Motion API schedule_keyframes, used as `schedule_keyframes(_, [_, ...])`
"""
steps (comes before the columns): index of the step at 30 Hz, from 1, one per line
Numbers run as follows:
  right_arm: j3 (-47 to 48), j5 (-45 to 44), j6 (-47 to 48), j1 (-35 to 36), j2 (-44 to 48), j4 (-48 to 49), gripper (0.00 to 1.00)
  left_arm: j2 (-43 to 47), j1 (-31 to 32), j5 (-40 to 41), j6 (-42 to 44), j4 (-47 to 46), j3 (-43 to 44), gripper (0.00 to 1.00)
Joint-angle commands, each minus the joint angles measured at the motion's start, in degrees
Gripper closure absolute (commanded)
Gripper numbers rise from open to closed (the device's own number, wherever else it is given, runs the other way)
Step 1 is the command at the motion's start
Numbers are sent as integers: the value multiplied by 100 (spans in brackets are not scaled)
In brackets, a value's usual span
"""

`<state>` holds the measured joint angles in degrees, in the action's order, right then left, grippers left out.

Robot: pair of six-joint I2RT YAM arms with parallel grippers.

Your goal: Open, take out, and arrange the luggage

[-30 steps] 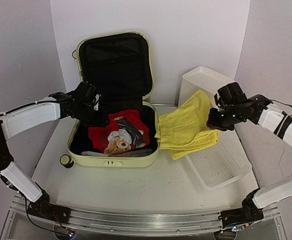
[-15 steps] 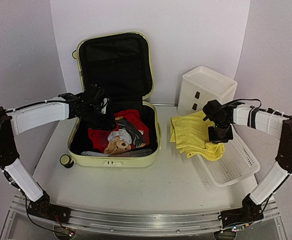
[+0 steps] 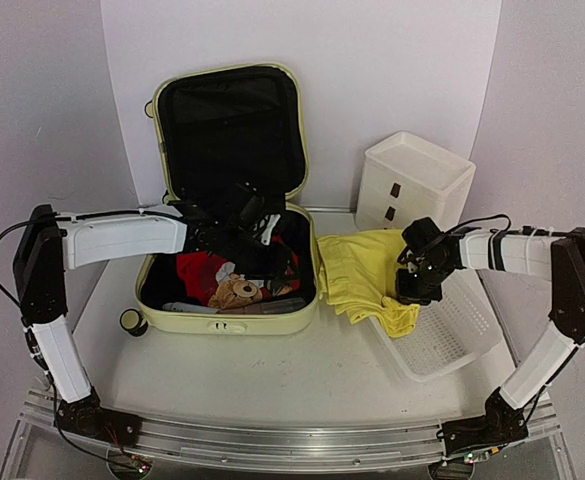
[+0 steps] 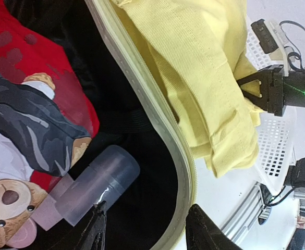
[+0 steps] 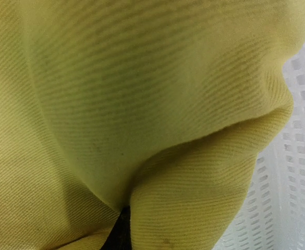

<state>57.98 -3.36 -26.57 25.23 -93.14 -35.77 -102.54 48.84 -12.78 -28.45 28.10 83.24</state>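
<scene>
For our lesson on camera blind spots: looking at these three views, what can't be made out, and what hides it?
Right wrist view: the yellow cloth fills the frame, hiding the right end effector and most of the basket.
Top view: whatever lies under the red garment and teddy bear in the suitcase.
Top view: contents of the drawer box, behind shut drawers.

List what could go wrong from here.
1. The right gripper pinches the yellow twill garment, most of which lies outside the white plastic mesh basket, draped over its rim; released here, it may slide onto the table.
2. The left gripper, open, hovers above the pale yellow-green hard-shell suitcase, hard by its rim; lowering and closing it could catch the rim or black lining instead of the translucent plastic bottle.
</scene>
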Motion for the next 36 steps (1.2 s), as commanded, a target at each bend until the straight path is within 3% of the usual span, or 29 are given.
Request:
schedule_keyframes(1, [-706,1255,-434,413,118,489,100,-272,-77,-726,-362,-673,324,47])
schedule_keyframes(7, [-969,1458,-1312,728,329,1666,100,-445,-76,-867,-391,-691,553,47])
schedule_keyframes(9, [-752,1248,-1343,729,464,1651,100,-423,-56,-901,-438,-692,555,47])
schedule_keyframes(14, [64,532,-605,731,1065,558,100,-258,-15,-848,-431,-722,420,47])
schedule_keyframes(18, [757,1174,-180,729,1557,-245,100,-173,-15,-720,-391,-729,360,47])
schedule_keyframes(25, [1522,2306,-348,733,1976,-722,100,126,-41,-175,-9,-490,468,47])
schedule_keyframes(36, [2969,2453,97,800,2490,-2242,100,167,-159,26,401,215,1154,46])
